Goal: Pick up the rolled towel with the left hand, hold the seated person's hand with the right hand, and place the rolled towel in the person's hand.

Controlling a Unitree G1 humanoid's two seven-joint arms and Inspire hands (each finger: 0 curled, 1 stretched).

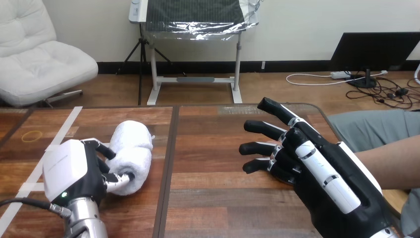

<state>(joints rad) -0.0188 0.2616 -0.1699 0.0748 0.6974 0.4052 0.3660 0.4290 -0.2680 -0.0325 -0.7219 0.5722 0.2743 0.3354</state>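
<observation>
The white rolled towel (132, 151) lies on the wooden table (218, 144), left of the centre seam. My left hand (74, 171) is against its near left side, with the thumb and fingers curled into the roll. The towel rests on the table. At the right, my right hand (317, 168) reaches forward with its fingers straight and spread. It lies over the person's forearm (391, 163), which comes in from the right edge. The person's hand is hidden under my palm, so I cannot tell whether they touch.
A yellow rubber band (32, 135) lies at the table's far left, beside a white tape strip (47, 153) that runs diagonally. A dark seam (169, 158) splits the tabletop. The person's lap (366, 126) borders the right edge.
</observation>
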